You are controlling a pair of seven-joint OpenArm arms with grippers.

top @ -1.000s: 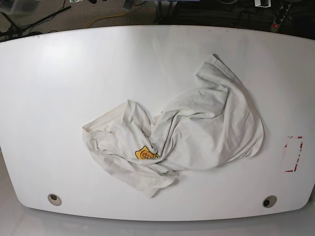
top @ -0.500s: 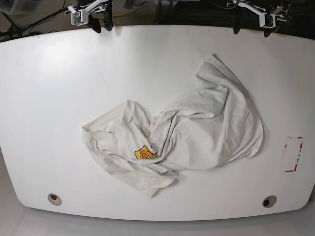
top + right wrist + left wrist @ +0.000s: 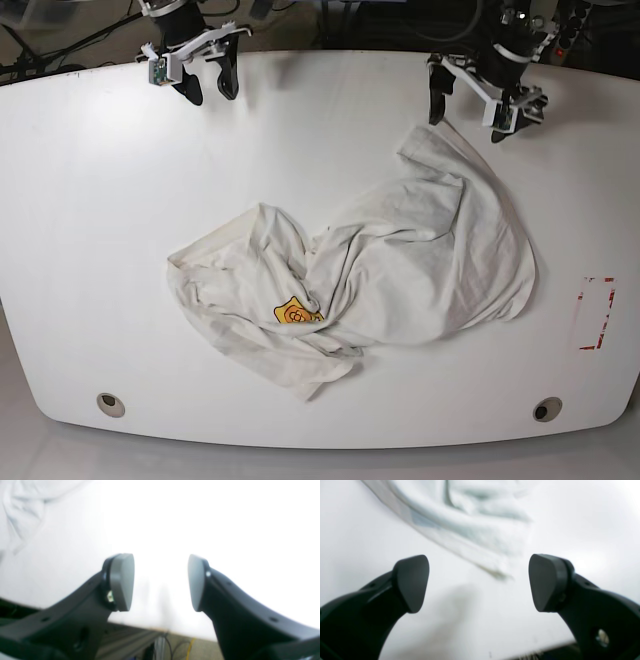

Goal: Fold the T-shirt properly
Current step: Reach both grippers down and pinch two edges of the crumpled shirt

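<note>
My left gripper (image 3: 478,582) has its fingers spread wide, with nothing in them. My right gripper (image 3: 161,582) is spread too. The T-shirt (image 3: 400,270) lies crumpled mid-table (image 3: 100,200). If I grab two layers together, it could bunch up worse.

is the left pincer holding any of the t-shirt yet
No, the left pincer stands open and empty above the white table, short of the T-shirt.

Both wrist views blur the T-shirt (image 3: 475,530); its patch label (image 3: 296,313) is unreadably small.
</note>
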